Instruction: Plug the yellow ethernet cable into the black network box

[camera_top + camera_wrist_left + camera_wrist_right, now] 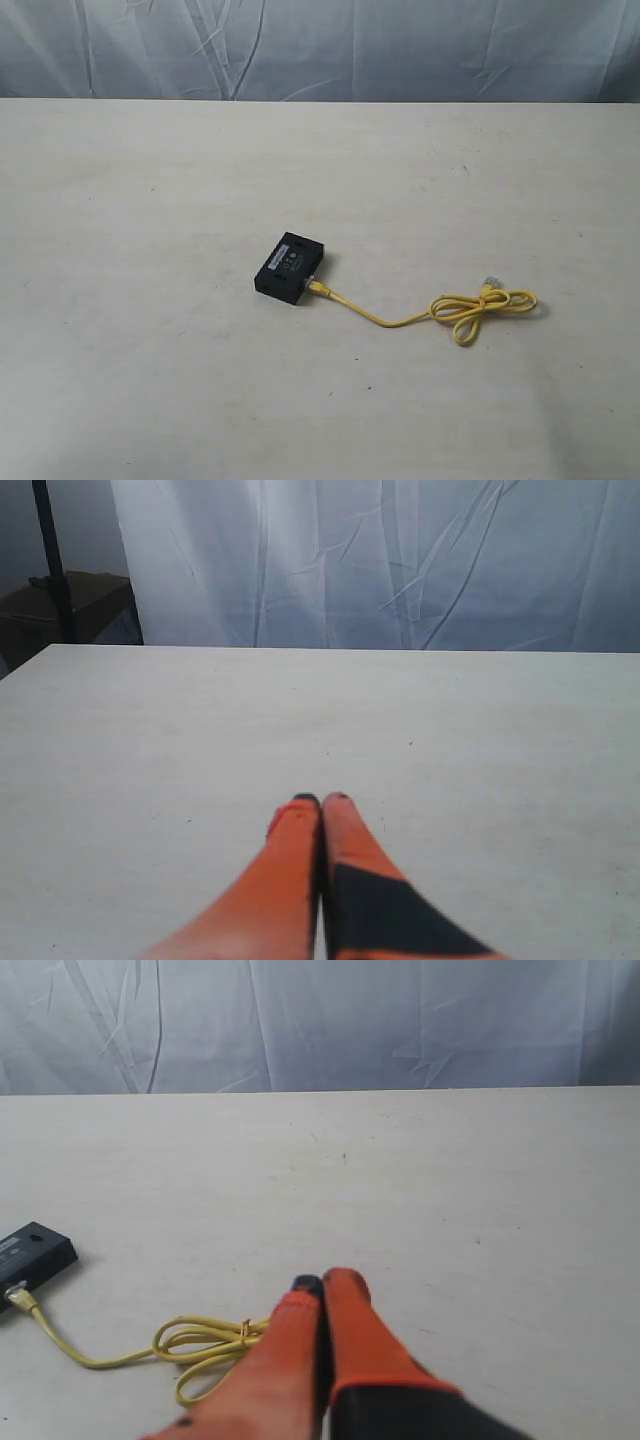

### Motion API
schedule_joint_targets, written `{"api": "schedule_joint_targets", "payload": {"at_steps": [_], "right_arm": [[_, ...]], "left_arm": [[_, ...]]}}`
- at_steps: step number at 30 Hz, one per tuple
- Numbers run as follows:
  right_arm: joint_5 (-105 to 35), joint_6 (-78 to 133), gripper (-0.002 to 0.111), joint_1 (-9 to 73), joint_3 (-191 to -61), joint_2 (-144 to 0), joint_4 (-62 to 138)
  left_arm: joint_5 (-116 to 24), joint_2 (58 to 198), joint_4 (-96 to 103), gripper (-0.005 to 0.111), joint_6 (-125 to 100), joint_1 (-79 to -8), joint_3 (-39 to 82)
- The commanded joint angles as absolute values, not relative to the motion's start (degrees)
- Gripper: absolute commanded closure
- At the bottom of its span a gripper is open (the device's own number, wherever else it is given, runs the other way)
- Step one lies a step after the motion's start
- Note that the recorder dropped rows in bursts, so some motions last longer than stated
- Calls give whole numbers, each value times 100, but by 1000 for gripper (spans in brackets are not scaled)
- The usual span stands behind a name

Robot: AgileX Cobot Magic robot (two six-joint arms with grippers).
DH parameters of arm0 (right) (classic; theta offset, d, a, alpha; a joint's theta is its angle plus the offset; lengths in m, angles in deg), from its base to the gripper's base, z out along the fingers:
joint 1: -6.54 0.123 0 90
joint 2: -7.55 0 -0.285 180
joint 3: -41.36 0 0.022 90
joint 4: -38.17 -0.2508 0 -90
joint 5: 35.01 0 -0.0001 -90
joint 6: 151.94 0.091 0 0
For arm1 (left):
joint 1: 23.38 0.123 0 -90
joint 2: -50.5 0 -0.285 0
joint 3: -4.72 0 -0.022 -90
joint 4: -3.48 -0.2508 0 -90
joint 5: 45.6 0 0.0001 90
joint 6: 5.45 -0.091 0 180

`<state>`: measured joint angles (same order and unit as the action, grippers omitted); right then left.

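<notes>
The yellow ethernet cable is laid on the pale surface, with one plug touching the side of the black network box near the middle and the rest bundled in a small loop to the box's right. Whether that plug is seated cannot be told. The cord is judged light and limp, best taken just behind a plug, and the box may slide if pushed. The left tool and the right tool are shown closed and empty. No obstacle is seen.

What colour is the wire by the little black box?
Bright yellow. The yellow ethernet cable shows best in the exterior view.
</notes>
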<state>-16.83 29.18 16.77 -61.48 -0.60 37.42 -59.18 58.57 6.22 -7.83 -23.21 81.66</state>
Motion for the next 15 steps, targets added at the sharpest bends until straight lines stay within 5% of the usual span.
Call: {"api": "schedule_joint_targets", "payload": {"at_steps": [1, 15], "right_arm": [[-1736, 2907, 108, 1686, -6142, -24, 3748], [-1736, 2907, 108, 1262, -6142, -24, 3748]], "left_arm": [[-5932, 5829, 633, 107, -751, -2294, 8194], [-5932, 5829, 633, 107, -751, -2294, 8194]]}}
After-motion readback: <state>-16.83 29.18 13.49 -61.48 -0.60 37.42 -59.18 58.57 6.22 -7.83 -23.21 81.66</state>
